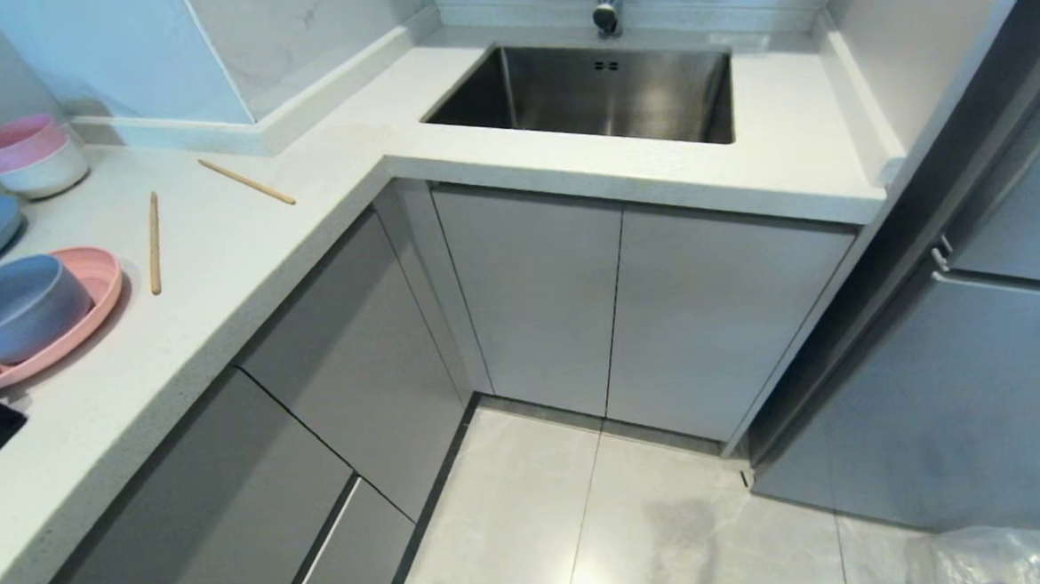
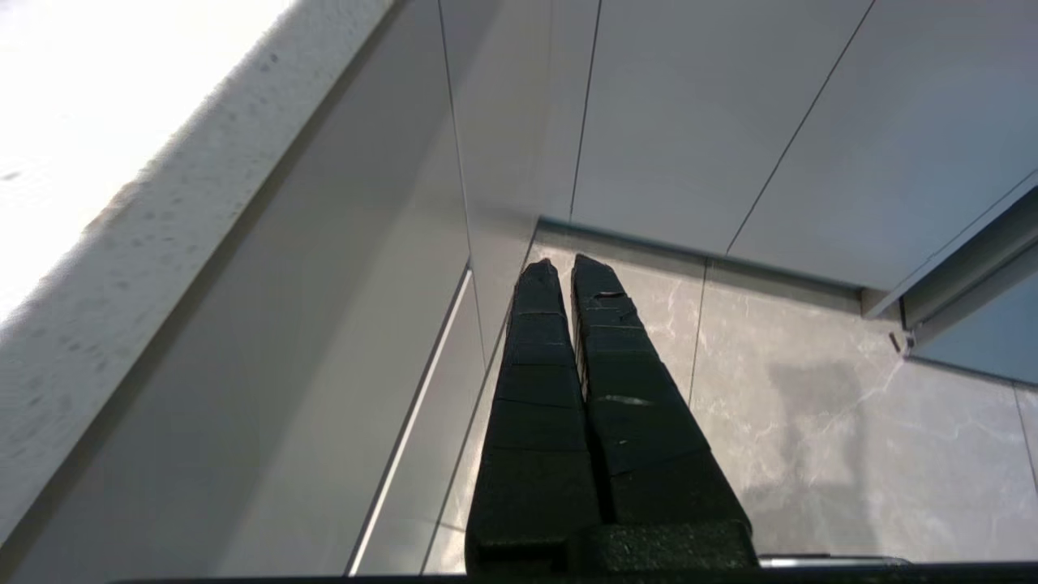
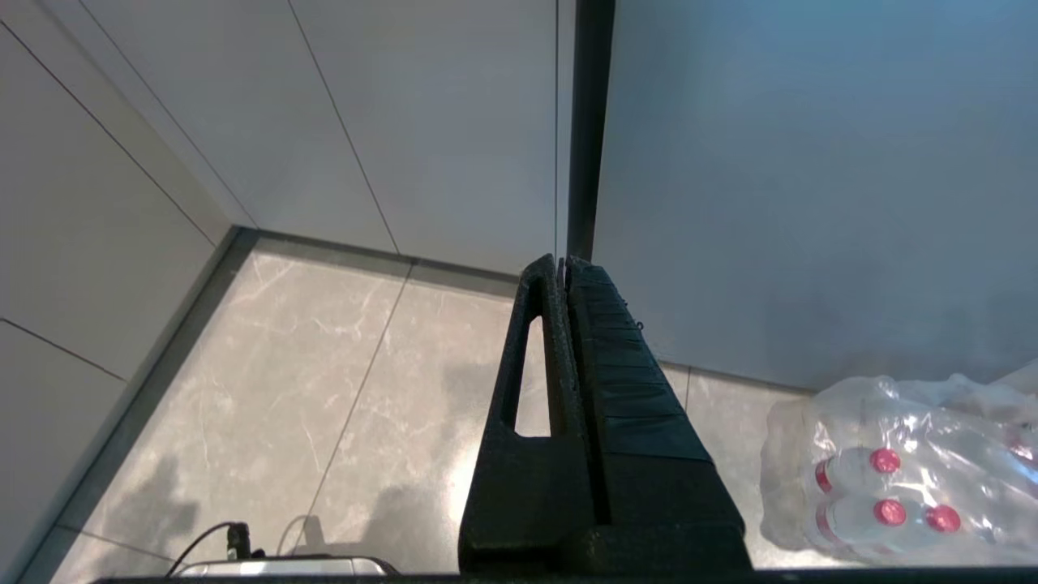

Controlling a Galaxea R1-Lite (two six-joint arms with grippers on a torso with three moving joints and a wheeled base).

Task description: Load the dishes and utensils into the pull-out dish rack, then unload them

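Here, largest to smallest:
Floor (image 1: 640, 535): pale marbled tiles fill the lower middle of the head view, meeting the cabinet bases.
Counter (image 1: 242, 244): a white speckled L-shaped top runs along the robot's left and across the far side.
Cabinet fronts (image 1: 538, 300): plain grey panels under the counter, all flush and closed; the pull-out rack cannot be picked out among them.
Tall grey unit (image 1: 979, 392): it stands at the right, beside the sink cabinet.
Sink (image 1: 598, 92): a steel basin sunk into the far counter, with a tap (image 1: 605, 3) over its back edge.
Pack of bottles (image 3: 900, 478): clear wrap with red caps, lying on the floor against the tall unit.
Pink plate (image 1: 85, 306): on the left counter, near its front edge and partly cut off by the frame.
Blue bowl (image 1: 13, 305): it sits on the pink plate.
Stacked bowls (image 1: 28, 157): pink over white, further back on the same counter.
Chopsticks (image 1: 154, 243): two wooden sticks lie apart on the counter, one just beside the plate, the other further back, angled toward the corner.
Left gripper (image 2: 564, 264): it points level forward, toward the cabinets, fingers pressed together, holding nothing.
Right gripper (image 3: 561, 261): it points level forward, toward the sink cabinet and tall unit, fingers together, empty.
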